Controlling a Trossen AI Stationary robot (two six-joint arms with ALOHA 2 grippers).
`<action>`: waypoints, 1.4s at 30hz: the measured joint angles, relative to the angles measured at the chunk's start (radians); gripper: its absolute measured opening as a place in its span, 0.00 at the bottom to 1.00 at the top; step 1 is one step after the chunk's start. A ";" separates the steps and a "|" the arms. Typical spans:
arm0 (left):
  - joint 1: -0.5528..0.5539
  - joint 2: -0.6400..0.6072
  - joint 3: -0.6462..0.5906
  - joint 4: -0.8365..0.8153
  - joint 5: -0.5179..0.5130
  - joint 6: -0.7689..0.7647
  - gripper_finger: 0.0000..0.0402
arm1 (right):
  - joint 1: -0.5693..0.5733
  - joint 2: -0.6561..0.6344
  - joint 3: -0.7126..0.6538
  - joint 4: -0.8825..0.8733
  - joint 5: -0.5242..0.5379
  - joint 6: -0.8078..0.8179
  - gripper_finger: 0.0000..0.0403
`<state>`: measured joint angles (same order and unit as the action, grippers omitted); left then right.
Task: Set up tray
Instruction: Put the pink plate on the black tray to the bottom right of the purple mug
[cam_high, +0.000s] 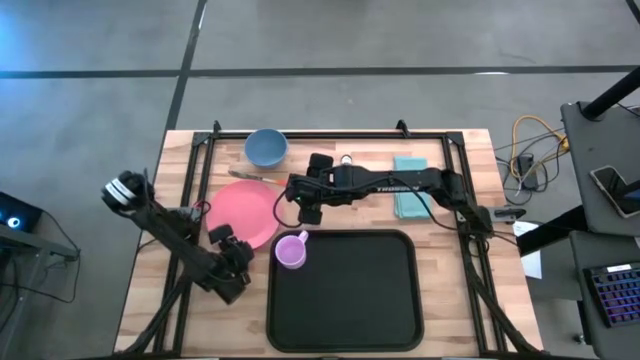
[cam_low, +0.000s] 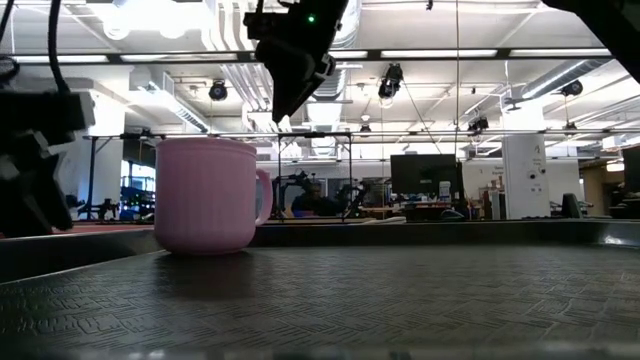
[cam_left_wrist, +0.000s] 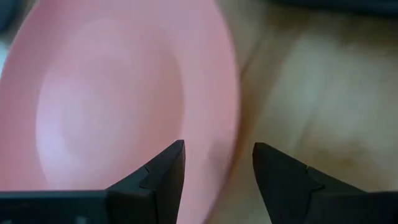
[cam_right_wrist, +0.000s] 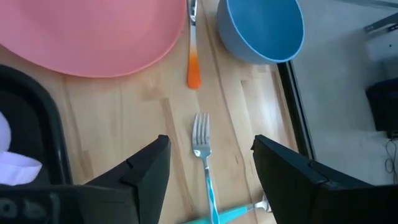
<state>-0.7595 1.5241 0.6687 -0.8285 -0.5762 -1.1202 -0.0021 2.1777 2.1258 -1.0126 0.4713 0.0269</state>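
The black tray (cam_high: 345, 300) lies at the table's near middle, with a pink mug (cam_high: 291, 250) standing in its far-left corner; the low view shows the mug (cam_low: 207, 195) upright. A pink plate (cam_high: 243, 213) lies flat on the wood left of the tray. My left gripper (cam_high: 232, 250) is open at the plate's near edge, and in its wrist view its fingers (cam_left_wrist: 217, 149) stand on either side of the plate's rim (cam_left_wrist: 231, 106). My right gripper (cam_high: 308, 208) is open and hovers above a teal-handled fork (cam_right_wrist: 201, 140) lying on the table.
A blue bowl (cam_high: 266, 147) stands near the far edge. An orange-handled utensil (cam_right_wrist: 193, 68) lies between the bowl and the plate. A teal cloth (cam_high: 410, 188) lies under the right arm. A second teal handle (cam_right_wrist: 233, 211) crosses the fork's. Black frame rails run along the table's sides.
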 joint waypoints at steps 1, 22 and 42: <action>0.003 0.005 -0.010 0.001 0.000 0.000 0.42 | -0.001 0.000 0.000 0.000 0.001 0.000 0.53; 0.014 0.017 -0.146 0.158 -0.059 0.001 0.21 | -0.003 0.000 0.000 -0.004 0.000 0.023 0.53; 0.049 0.022 -0.018 -0.042 -0.062 0.001 0.01 | -0.003 -0.001 0.031 -0.056 0.000 0.109 0.53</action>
<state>-0.7109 1.5459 0.6504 -0.8709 -0.6385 -1.1194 -0.0048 2.1765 2.1565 -1.0685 0.4713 0.1363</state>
